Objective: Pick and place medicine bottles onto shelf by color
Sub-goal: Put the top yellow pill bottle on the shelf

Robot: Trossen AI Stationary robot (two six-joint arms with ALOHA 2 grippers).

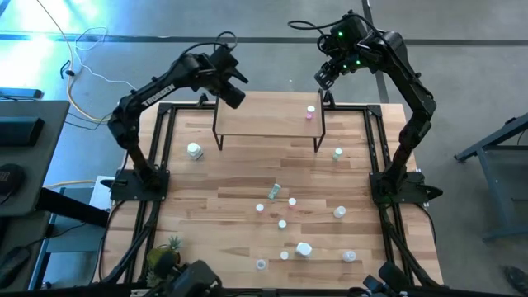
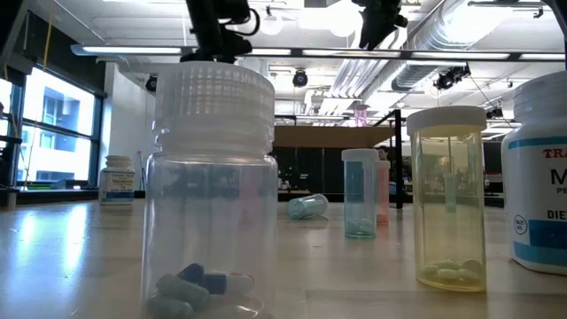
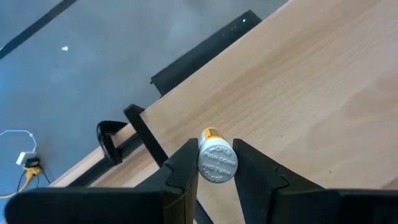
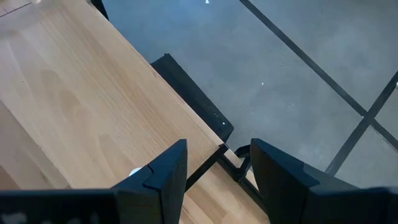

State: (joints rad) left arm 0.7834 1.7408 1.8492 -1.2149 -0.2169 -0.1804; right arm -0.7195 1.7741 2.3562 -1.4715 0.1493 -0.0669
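Left gripper (image 3: pixel 216 171): raised over the shelf's (image 1: pixel 264 121) far-left end, fingers clamped on a white-capped bottle (image 3: pixel 216 163); the cap carries embossed lettering, partly readable as "PUSH DOWN AND TURN"; a strip of yellow label shows behind the cap.

Right gripper (image 4: pixel 217 177): raised by the shelf's far-right corner, fingers parted, nothing between them.

Left arm (image 1: pixel 157 91): white "TROSSEN" lettering along the upper link.

Shelf: far centre of the table (image 1: pixel 206 198); one white-capped pink bottle (image 1: pixel 310 111) stands on its right end.

Loose bottles: scattered on the table's near half; one large white bottle (image 1: pixel 194 151) left of the shelf.

Low view: near right, a white bottle (image 2: pixel 540 177) with a label reading "TRA…", "M…", "DIE…", cut off at the edge.
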